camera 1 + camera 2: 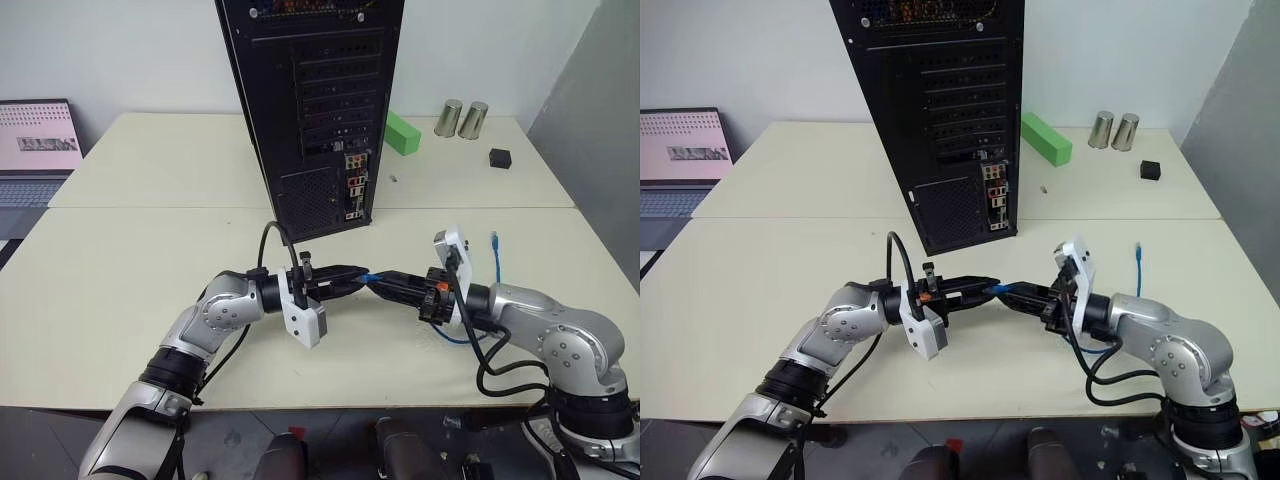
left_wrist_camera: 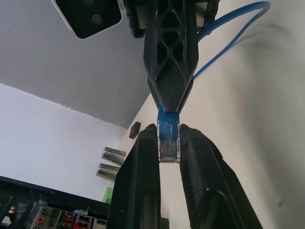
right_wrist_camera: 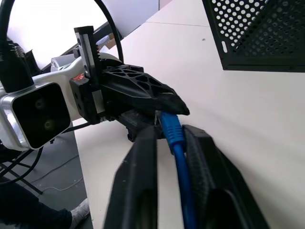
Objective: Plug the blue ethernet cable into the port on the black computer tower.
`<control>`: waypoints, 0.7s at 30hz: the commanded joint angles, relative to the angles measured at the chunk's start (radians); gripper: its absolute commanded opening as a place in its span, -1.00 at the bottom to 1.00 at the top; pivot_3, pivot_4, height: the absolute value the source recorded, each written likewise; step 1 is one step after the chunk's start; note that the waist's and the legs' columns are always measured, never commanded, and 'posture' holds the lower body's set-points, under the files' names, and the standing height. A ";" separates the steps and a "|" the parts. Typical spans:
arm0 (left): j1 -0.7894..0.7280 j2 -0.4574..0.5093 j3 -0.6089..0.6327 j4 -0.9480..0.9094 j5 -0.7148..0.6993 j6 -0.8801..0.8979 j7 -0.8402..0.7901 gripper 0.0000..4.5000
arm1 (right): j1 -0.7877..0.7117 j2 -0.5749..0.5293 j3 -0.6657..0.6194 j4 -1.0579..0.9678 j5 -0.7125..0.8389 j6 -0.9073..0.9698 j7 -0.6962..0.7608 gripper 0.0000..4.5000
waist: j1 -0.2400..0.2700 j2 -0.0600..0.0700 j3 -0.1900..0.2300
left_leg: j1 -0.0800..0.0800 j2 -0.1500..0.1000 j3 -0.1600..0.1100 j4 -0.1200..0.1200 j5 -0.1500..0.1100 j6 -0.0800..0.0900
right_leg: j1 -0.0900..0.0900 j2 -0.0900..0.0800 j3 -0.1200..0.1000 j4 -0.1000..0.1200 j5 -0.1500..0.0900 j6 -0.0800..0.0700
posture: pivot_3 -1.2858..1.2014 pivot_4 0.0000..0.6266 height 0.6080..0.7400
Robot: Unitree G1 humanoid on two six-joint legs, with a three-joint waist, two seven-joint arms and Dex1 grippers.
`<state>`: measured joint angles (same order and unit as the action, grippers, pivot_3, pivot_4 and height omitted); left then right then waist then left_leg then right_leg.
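Note:
The black computer tower (image 1: 310, 100) stands upright at the back of the table, rear face toward me. A narrow strip of coloured connectors (image 1: 355, 185) runs down that face; the port sits somewhere in it, too small to single out. Both grippers meet in front of the tower, just above the table. My left gripper (image 1: 360, 277) is shut on the clear-blue plug (image 2: 167, 143) of the blue ethernet cable (image 3: 178, 162). My right gripper (image 1: 388, 284) faces it tip to tip and is shut on the cord just behind that plug. The cable loops back under my right arm, and its far end (image 1: 494, 240) lies on the table.
An open laptop (image 1: 35, 150) sits at the far left. Behind and right of the tower are a green block (image 1: 402, 132), two metal cups (image 1: 460, 118) and a small black cube (image 1: 500, 157). A seam (image 1: 150, 208) runs between the two tabletops.

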<state>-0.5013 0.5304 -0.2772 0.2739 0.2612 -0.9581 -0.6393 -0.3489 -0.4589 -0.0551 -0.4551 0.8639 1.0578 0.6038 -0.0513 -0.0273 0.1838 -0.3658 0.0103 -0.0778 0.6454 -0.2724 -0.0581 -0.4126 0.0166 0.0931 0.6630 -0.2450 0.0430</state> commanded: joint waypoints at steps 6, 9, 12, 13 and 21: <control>0.014 0.009 -0.010 -0.031 -0.030 -0.007 0.011 -0.87 | -0.028 0.005 -0.004 -0.004 0.048 0.009 -0.006 -1.00 | 0.000 0.000 0.000 | 0.000 0.000 0.000 0.000 0.000 0.000 | 0.000 0.000 0.000 0.000 0.000 0.000 | 0.03 -0.52 1.00; 0.026 0.008 -0.018 -0.033 -0.076 0.028 -0.012 -0.55 | -0.034 0.006 -0.010 0.005 0.056 0.016 -0.010 -1.00 | 0.000 0.000 0.000 | 0.000 0.000 0.000 0.000 0.000 0.000 | 0.000 0.000 0.000 0.000 0.000 0.000 | 0.03 -0.52 1.00; 0.036 0.013 -0.025 -0.046 -0.123 0.071 -0.042 -0.26 | -0.037 0.003 -0.013 0.010 0.056 0.017 -0.014 -1.00 | 0.000 0.000 0.000 | 0.000 0.000 0.000 0.000 0.000 0.000 | 0.000 0.000 0.000 0.000 0.000 0.000 | 0.03 -0.52 1.00; 0.039 0.014 -0.026 -0.051 -0.138 0.091 -0.052 -0.19 | -0.037 0.003 -0.013 0.010 0.055 0.017 -0.016 -1.00 | 0.000 0.000 0.000 | 0.000 0.000 0.000 0.000 0.000 0.000 | 0.000 0.000 0.000 0.000 0.000 0.000 | 0.03 -0.52 1.00; 0.110 0.028 0.053 -0.159 -0.338 0.425 -0.096 0.56 | -0.028 0.017 -0.015 -0.003 -0.025 -0.068 -0.064 -1.00 | -0.005 0.000 0.000 | 0.000 0.000 0.000 0.000 0.000 0.000 | 0.000 0.000 0.000 0.000 0.000 0.000 | 0.03 -0.52 1.00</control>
<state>-0.4085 0.5462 -0.2784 0.1879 0.0055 -0.6398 -0.7337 -0.3684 -0.4532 -0.0529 -0.4299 0.8611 1.0406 0.5643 -0.0560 -0.0272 0.1838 -0.3658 0.0108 -0.0779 0.6453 -0.2725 -0.0580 -0.4127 0.0168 0.0928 0.6631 -0.2450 0.0430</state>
